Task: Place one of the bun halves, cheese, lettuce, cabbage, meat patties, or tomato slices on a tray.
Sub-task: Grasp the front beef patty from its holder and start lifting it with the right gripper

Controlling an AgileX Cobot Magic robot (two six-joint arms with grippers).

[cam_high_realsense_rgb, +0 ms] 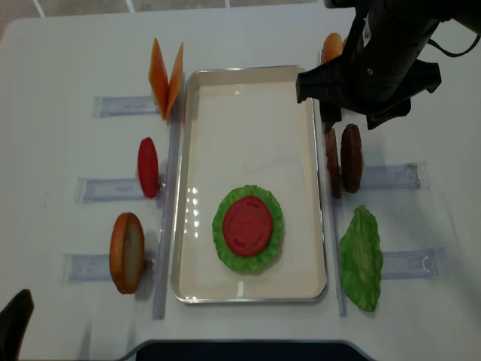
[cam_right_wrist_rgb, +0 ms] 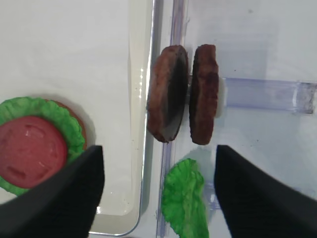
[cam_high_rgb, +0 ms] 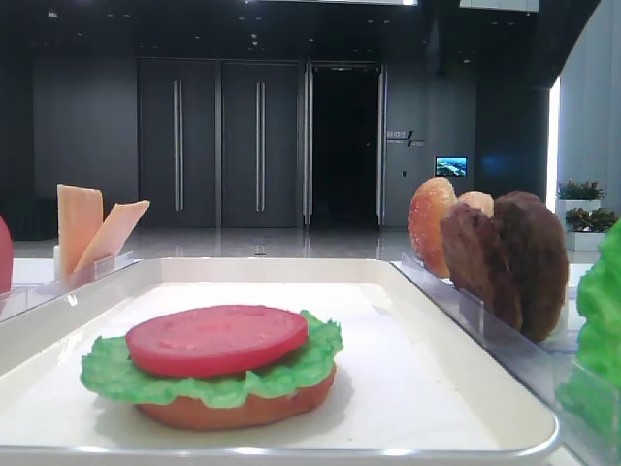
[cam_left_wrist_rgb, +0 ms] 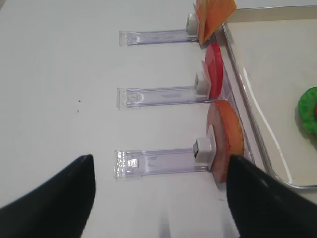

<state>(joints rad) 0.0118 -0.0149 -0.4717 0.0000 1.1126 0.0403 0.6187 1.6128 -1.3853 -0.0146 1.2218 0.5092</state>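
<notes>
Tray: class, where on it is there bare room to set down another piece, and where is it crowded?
The tray is bare across its whole far half, between the cheese side and the patties side. A thin strip along each long rim is also free. The near half is crowded: the stack with tomato on lettuce fills it.

Dark hall with tall grey double doors [cam_high_rgb: 218, 146], glossy floor [cam_high_rgb: 262, 243], small lit screen [cam_high_rgb: 450, 166].

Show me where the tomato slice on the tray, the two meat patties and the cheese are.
tomato slice [cam_high_realsense_rgb: 247, 224], overhead exterior view, centre of its top face.
meat patties [cam_right_wrist_rgb: 204, 94], right wrist view, rim of the right one.
cheese [cam_high_rgb: 78, 225], low exterior view, face of the upright slice.
</notes>
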